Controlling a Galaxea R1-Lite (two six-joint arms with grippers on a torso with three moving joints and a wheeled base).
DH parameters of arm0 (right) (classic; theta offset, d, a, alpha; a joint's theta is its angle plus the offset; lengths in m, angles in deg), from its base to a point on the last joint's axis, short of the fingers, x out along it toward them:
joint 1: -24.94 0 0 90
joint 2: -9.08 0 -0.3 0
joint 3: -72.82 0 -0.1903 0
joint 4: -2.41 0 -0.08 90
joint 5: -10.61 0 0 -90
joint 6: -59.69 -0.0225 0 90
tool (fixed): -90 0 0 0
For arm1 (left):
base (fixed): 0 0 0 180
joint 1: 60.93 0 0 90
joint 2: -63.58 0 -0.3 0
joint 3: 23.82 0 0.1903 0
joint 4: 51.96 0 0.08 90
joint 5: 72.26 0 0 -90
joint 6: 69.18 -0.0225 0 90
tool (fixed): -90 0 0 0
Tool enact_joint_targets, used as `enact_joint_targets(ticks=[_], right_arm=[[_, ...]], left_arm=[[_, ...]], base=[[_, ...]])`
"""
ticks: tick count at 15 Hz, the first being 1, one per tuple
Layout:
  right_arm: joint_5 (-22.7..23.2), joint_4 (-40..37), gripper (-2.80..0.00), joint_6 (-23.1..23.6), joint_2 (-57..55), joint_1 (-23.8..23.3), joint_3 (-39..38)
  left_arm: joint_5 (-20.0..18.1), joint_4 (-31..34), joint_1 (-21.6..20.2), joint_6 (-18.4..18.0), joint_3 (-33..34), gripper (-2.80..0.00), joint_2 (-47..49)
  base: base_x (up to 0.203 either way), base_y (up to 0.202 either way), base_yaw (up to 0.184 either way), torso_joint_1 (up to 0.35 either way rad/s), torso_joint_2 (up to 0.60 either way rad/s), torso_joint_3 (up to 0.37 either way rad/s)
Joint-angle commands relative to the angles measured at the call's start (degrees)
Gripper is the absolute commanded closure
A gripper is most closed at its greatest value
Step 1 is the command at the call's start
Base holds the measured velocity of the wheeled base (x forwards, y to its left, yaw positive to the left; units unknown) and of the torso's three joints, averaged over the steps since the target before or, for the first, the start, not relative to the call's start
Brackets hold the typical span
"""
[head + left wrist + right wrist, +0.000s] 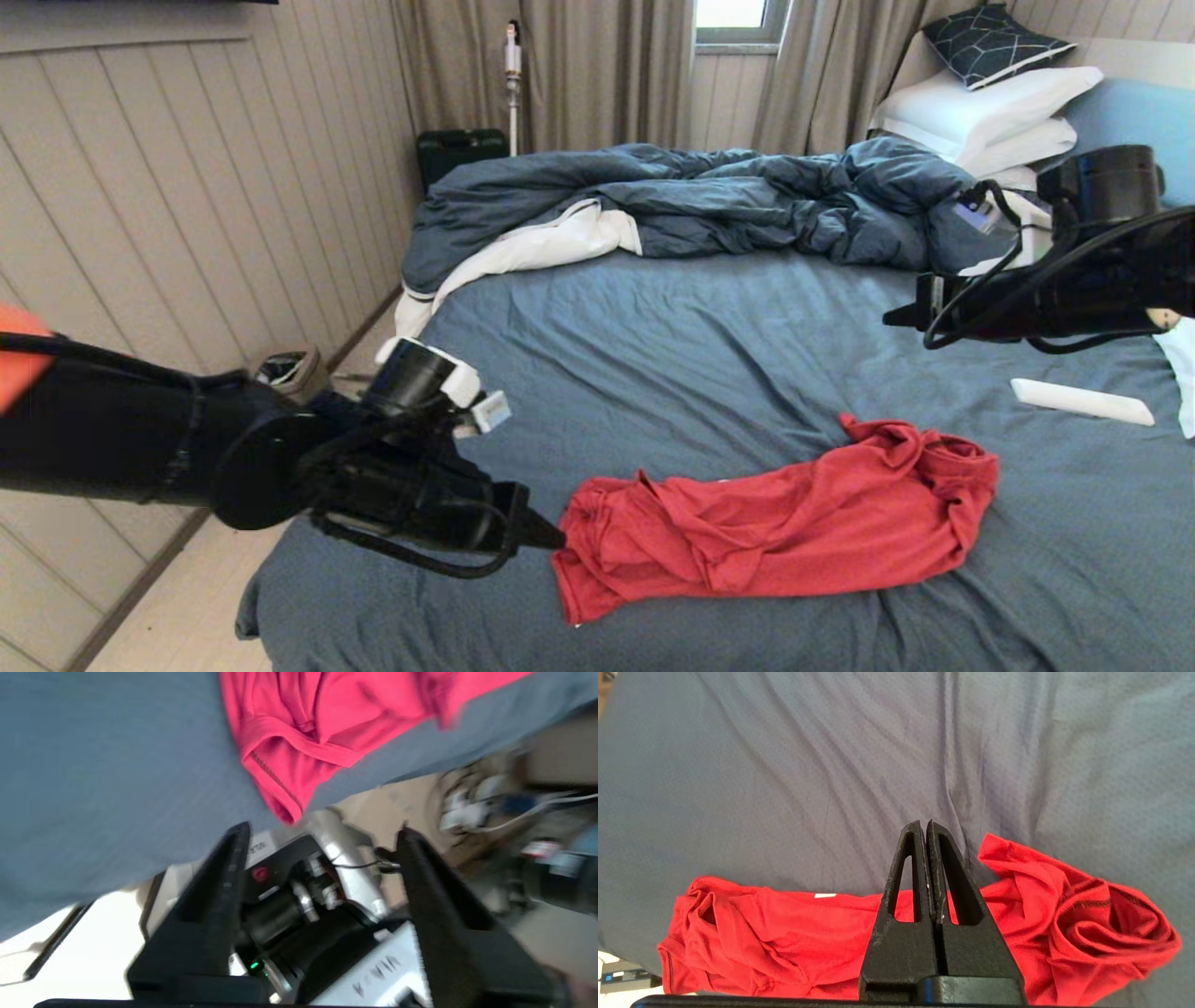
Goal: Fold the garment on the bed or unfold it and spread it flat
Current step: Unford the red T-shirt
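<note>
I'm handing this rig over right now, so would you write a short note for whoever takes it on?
Left gripper: open, empty, right at the near-left end of the garment; whether it touches the cloth I cannot tell.
Right gripper: shut, empty, held above the bed behind the garment.
Garment: a crumpled, bunched strip across the near part of the sheet.
Done: nothing folded or spread.
Left: grasp the ends, pull it open and lay it flat. A white remote-like object lies to its right.
</note>
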Motion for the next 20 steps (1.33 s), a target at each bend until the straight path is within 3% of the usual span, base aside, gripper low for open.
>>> enact_joint_targets(ticks=[1,3,5,7,12,20], right_arm=[[0.15,0.02,0.0,0.08,-0.03,0.14,0.05],[0.26,0.02,0.0,0.1,0.26,0.14,0.05],[0.34,0.11,0.0,0.1,0.27,0.16,-0.23],[0.34,0.2,0.0,0.1,0.52,0.46,-0.39],[0.29,0.2,0.0,0.15,0.26,0.76,-0.51],[0.43,0.2,0.0,0.1,0.0,0.76,-0.3]], left_arm=[[4.11,-0.16,4.51,0.52,-3.0,-2.8,9.21],[12.07,-2.48,7.44,0.92,-4.25,-2.8,13.5],[16.58,-6.78,8.19,0.97,-4.61,-2.8,16.26],[18.28,-8.34,7.98,1.07,-5.05,-2.8,17.04],[18.43,-8.43,7.71,4.38,-8.45,-2.8,17.13],[18.55,-7.9,7.8,5.99,-12.87,-2.8,20.56]], base=[[0.0,0.0,0.0,0.0,0.0,0.0],[0.0,0.0,0.0,0.0,0.0,0.0],[0.0,0.0,0.0,0.0,0.0,0.0],[0.0,0.0,0.0,0.0,0.0,0.0],[0.0,0.0,0.0,0.0,0.0,0.0],[0.0,0.0,0.0,0.0,0.0,0.0]])
